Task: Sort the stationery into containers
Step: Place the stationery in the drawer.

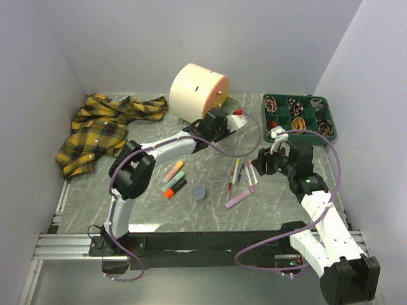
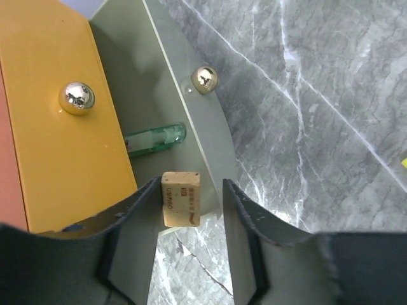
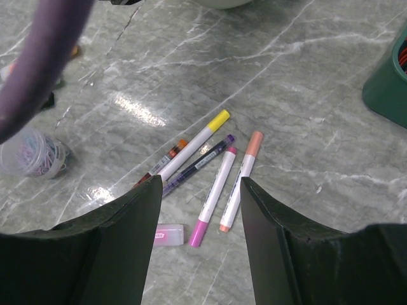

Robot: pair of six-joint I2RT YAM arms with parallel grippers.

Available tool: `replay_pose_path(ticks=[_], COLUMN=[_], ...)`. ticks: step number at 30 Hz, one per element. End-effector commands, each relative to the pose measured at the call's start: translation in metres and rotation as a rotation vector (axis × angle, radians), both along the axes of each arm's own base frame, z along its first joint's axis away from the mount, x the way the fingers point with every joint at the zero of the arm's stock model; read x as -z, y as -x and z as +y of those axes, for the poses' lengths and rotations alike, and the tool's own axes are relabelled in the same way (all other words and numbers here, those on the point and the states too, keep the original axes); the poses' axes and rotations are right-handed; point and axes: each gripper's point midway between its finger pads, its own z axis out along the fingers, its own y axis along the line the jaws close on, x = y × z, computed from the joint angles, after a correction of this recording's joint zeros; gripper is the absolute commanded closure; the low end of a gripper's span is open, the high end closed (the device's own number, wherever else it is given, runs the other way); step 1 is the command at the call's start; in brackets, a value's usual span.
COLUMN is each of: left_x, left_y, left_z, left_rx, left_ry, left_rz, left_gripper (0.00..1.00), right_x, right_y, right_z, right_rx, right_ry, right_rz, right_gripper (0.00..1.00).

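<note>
From above, the left gripper (image 1: pixel 236 119) reaches to the foot of the cream cabinet (image 1: pixel 196 89), which stands upright at the back of the table (image 1: pixel 127 210). The right gripper (image 1: pixel 268 159) hangs over the pens (image 1: pixel 241 175), near the dark green tray (image 1: pixel 331 121). Three highlighters (image 1: pixel 174 179) lie beside a small round tin (image 1: pixel 199 192), with a pink highlighter (image 1: pixel 237 199) apart from them. A plaid cloth (image 1: pixel 102 130) sits at the far left.

The left wrist view shows what the overhead cannot: the cabinet's orange drawer (image 2: pixel 51 121) with its metal knob (image 2: pixel 76 98), a green pen-like item (image 2: pixel 156 140) lying in the grey tray under it, and a small tan block (image 2: pixel 181 199) between the left gripper's (image 2: pixel 191 203) fingers, which stand apart; whether either pad touches it cannot be told.

The right wrist view shows the fingers of the right gripper (image 3: pixel 198 210) spread with nothing between them, above a yellow-capped pen (image 3: pixel 194 144), a purple one (image 3: pixel 197 164) and two pink ones (image 3: pixel 216 196); the tin (image 3: pixel 28 152) holds coloured clips.
</note>
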Motion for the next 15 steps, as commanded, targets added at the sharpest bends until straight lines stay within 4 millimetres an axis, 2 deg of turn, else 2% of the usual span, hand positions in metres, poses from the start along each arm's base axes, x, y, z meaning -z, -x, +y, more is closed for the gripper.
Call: replay_pose_path(ticks=[1,4,6,8,11,15], left_x=[-0.042,-0.063,-0.084,-0.095,-0.1,-0.086], left_y=[-0.007,-0.005,-0.004,-0.002,-0.002,-0.005], left_z=[-0.016,-0.019,-0.02,-0.02,-0.019,-0.013], left_rx=[0.0,-0.009,-0.011,-0.008,-0.014,-0.03], left_ry=[0.078,0.118,0.154,0.166,0.169,0.133], left_rz=[-0.078,-0.097,-0.115,-0.123,-0.133,-0.139], left_gripper=[0.51,0.5,0.45,0.41,0.39,0.38], right_x=[-0.007,-0.009,-0.011,-0.013,-0.014,-0.016], right_y=[-0.007,-0.008,-0.009,-0.011,-0.013,-0.018], right_z=[-0.001,0.0,0.001,0.001,0.002,0.001], right_rx=[-0.005,0.0,-0.002,0.001,0.001,0.01], right_ry=[0.0,-0.009,-0.015,-0.018,-0.024,-0.032], right_rz=[-0.046,-0.046,-0.048,-0.046,-0.041,-0.037], right_gripper=[0.4,0.4,0.4,0.4,0.4,0.4])
